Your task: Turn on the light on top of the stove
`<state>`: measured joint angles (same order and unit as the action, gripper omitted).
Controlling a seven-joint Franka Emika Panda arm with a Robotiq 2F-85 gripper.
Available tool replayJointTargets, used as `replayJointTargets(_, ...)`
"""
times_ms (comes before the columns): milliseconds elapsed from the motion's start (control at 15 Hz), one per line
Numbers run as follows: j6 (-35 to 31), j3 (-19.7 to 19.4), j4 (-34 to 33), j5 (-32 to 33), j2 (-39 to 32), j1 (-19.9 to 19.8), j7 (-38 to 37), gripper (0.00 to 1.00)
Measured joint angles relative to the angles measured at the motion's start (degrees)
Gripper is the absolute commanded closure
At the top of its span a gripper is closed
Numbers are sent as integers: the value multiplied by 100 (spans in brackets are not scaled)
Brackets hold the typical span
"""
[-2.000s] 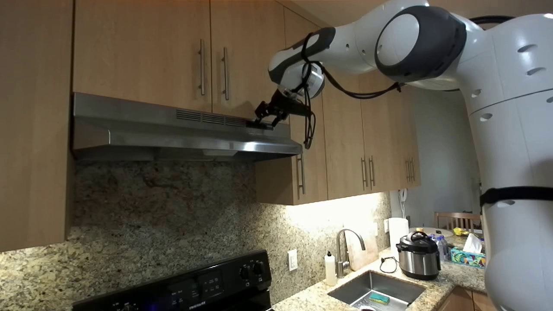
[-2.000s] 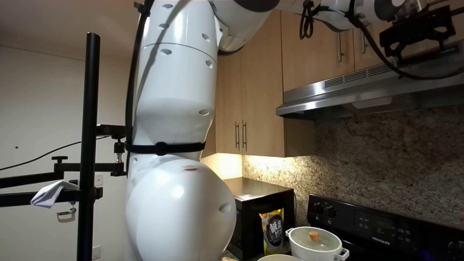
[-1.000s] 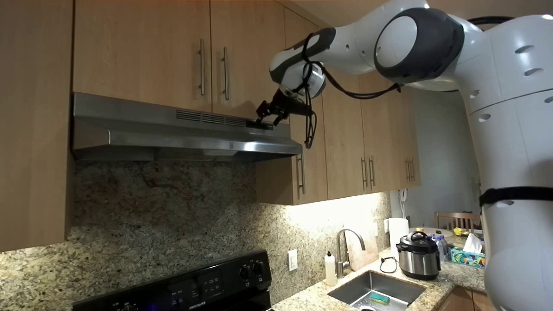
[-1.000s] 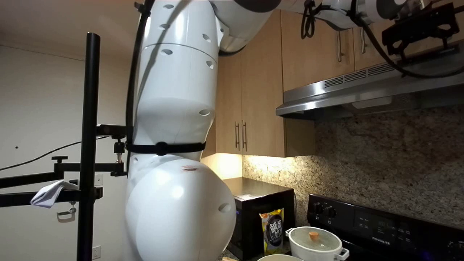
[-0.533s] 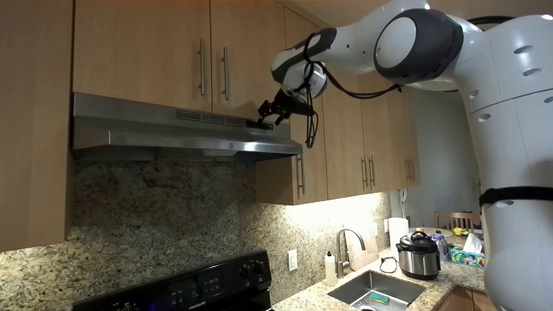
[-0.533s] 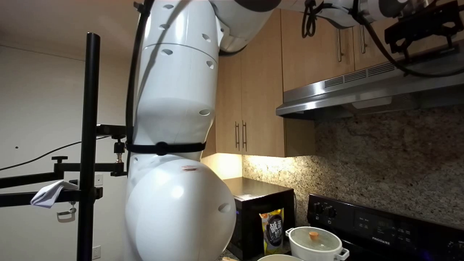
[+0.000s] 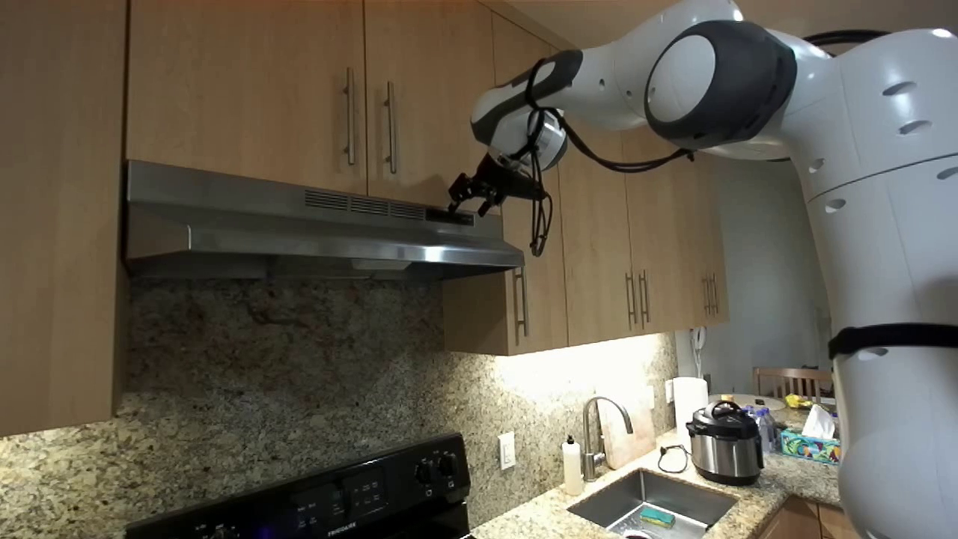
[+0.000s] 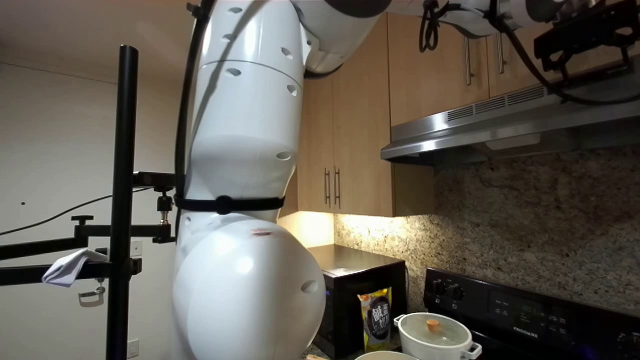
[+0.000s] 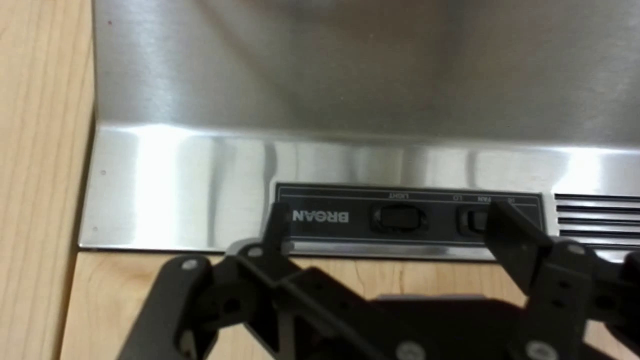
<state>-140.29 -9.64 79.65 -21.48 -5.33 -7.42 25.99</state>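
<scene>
The stove [image 7: 400, 468] is black, its back panel and knobs showing in both exterior views. Above it juts the steel range hood [image 7: 299, 239], with the light [image 8: 512, 142] a pale, dull panel on its underside. A black control strip [image 9: 320, 232] on the hood's front reads upside down in the wrist view. It carries a light switch [image 9: 400, 218] and a fan switch [image 9: 477, 220]. My gripper [image 9: 390, 210] is open before this strip, light switch framed between the fingers and nothing held. One finger [image 9: 515, 240] partly covers the fan switch. Contact with the strip cannot be made out.
Wooden cabinet doors [image 7: 434, 97] with bar handles rise directly behind and above the hood. Vent slots [image 9: 597, 220] lie beside the strip. Below, a white lidded pot [image 8: 435, 345] stands by the stove's panel, near a black box-shaped appliance [image 8: 367, 280].
My gripper has shifted slightly up and to the right in both exterior views. More of the control strip shows beneath its fingertips. The fingers look equally spread throughout.
</scene>
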Motion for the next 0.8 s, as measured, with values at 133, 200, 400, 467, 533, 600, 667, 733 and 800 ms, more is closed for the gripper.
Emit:
replayJointTargets(133,0,-16,-45,0,-41,0,-5,0)
replayJointTargets(200,0,-24,-73,0,-66,0,-13,0)
replayJointTargets(400,0,-46,-127,0,-120,0,-29,0)
replayJointTargets(467,0,-49,-136,0,-128,0,-29,0)
replayJointTargets(533,0,-50,-140,0,-131,0,-29,0)
replayJointTargets(600,-1,-50,-142,0,-133,0,-29,0)
replayJointTargets(667,-1,-50,-143,0,-133,0,-29,0)
replayJointTargets(733,-1,-50,-144,0,-133,0,-29,0)
replayJointTargets(800,-1,-50,-144,0,-134,0,-29,0)
